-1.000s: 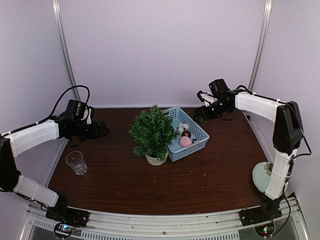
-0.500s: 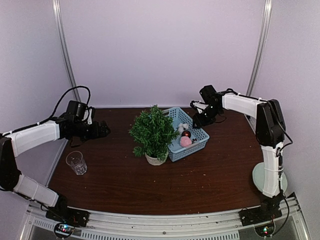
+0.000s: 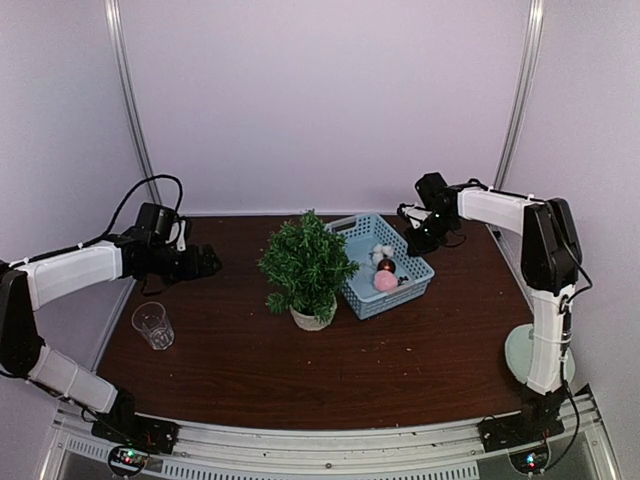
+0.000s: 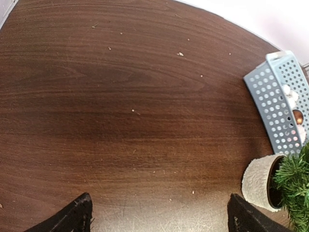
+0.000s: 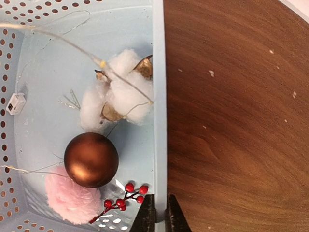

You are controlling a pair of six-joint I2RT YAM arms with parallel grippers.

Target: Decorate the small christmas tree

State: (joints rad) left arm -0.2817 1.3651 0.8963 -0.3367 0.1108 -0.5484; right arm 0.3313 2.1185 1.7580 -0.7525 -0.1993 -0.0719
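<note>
Dragged rightward, one basket [image 3: 396, 298] is rim-pinched by the right tool [image 5: 159, 213]; left tool [image 4: 159, 216] gapes empty.

Mid-table, the small christmas tree [image 3: 303, 262] and light-blue basket [image 3: 400, 301] stand just beside each other, and foliage closes the gap. A drinking glass [image 3: 152, 325] obstructs the near-left. The tabletop [image 3: 400, 370] is passable along the front and far-left.

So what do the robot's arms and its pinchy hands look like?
The left arm and the right arm have smooth white shells with chunky black joints. A thin black cable loops above the left one. The left gripper and the right gripper are black, each with two dark fingers.
</note>
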